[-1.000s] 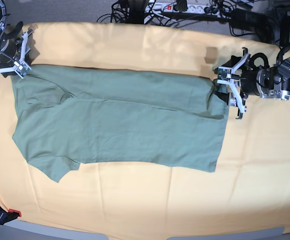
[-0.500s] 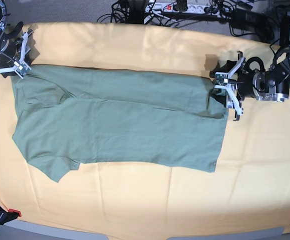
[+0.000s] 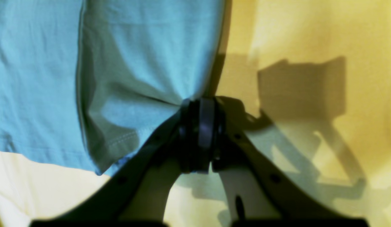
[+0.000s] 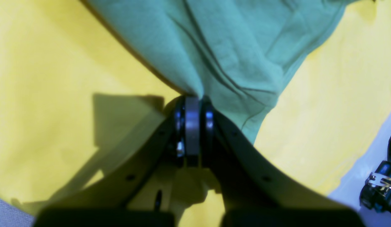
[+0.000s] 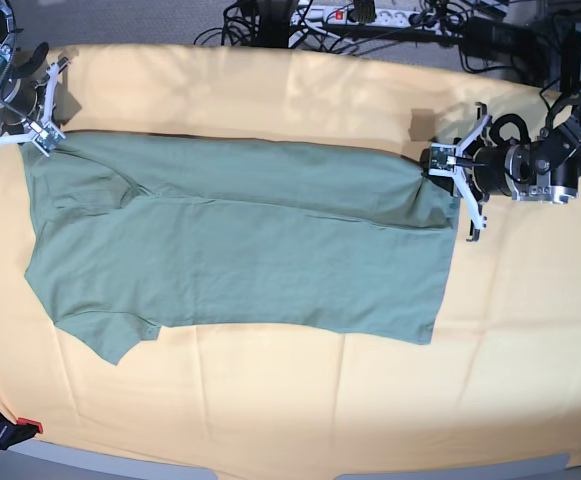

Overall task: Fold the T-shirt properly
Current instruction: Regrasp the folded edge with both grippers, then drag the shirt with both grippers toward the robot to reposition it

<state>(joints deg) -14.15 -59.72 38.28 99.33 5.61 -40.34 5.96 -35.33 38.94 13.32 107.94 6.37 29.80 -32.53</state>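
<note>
The sage-green T-shirt (image 5: 240, 240) lies flat across the yellow-orange cloth, with its sleeves toward the left and its hem toward the right in the base view. My left gripper (image 5: 436, 161) is at the hem's far corner. In the left wrist view the left gripper (image 3: 198, 105) is shut on a pinch of the T-shirt (image 3: 135, 63), which puckers into the jaws. My right gripper (image 5: 40, 138) is at the far shoulder corner. The right wrist view shows the right gripper (image 4: 192, 100) shut on the T-shirt's (image 4: 239, 47) edge.
The yellow-orange cloth (image 5: 300, 400) covers the whole table and reaches well past the shirt on every side. Cables and a power strip (image 5: 360, 15) lie behind the far edge. A small red piece (image 5: 28, 426) sits at the near left corner.
Both grippers have closed on the shirt's far corners. The left gripper closed at the hem corner, bunching the fabric there. The right arm stayed put.
</note>
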